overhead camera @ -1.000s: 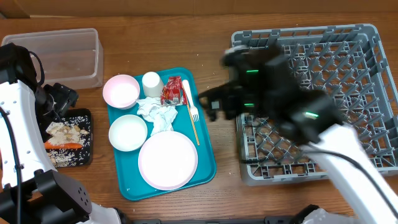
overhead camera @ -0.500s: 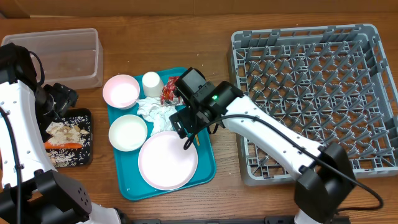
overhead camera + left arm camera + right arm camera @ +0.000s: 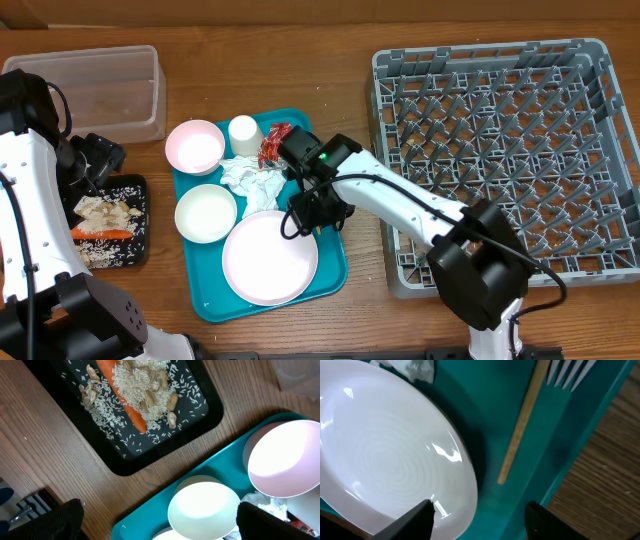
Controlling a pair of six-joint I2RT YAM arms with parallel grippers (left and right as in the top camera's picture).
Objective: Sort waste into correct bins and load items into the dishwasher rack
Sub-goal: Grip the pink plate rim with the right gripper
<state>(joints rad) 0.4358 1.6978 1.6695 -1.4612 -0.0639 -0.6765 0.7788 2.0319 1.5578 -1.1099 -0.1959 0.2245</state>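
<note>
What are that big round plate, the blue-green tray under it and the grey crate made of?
The plate looks like glazed ceramic or hard plastic: it is glossy, with sharp highlights and faint rings, and I can't tell which. The tray seems to be moulded plastic, smooth with a soft sheen. The crate looks like matte grey-blue plastic, moulded into lattice and pegs.

Bright even top light, soft shadows; blown-out glare on plate point(image 3: 385, 455) and bowls point(image 3: 282, 457); wrist views slightly soft, overhead sharp
</note>
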